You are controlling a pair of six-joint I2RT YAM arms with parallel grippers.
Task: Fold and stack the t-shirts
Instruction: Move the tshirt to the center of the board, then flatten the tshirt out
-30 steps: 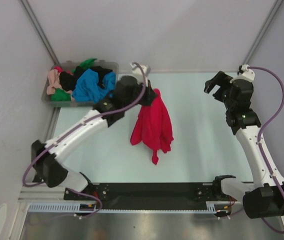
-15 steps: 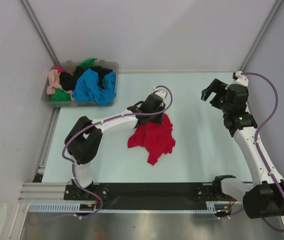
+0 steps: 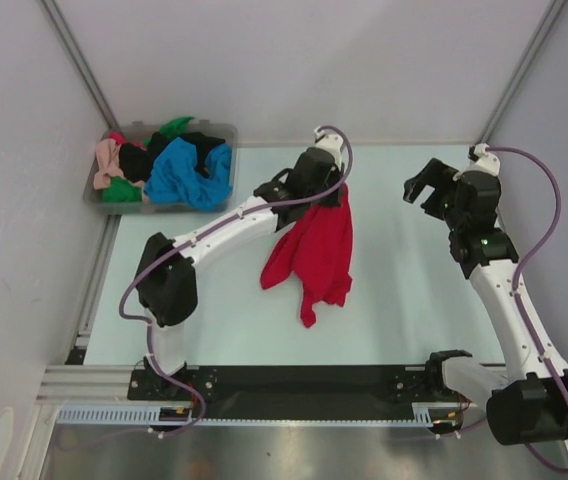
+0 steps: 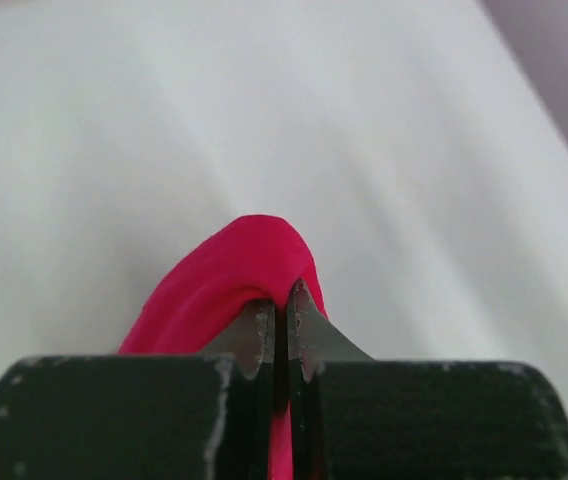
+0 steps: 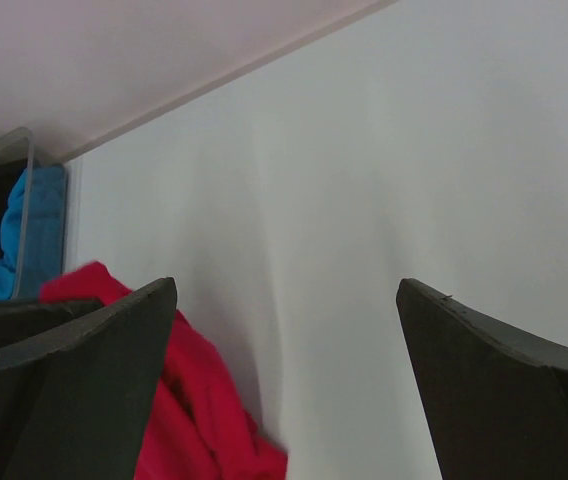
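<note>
Red t-shirt (image 3: 309, 250) hangs bunched and wrinkled, pinched in the left claw (image 4: 279, 305).

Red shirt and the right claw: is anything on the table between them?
Nothing. In the top view, the table between the red shirt and the open right claw is bare; the right wrist view agrees.

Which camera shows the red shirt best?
Top external: it shows the whole red shirt, held by the left gripper. Left wrist shows only a pinched fold; right wrist, just an edge at lower left.
</note>
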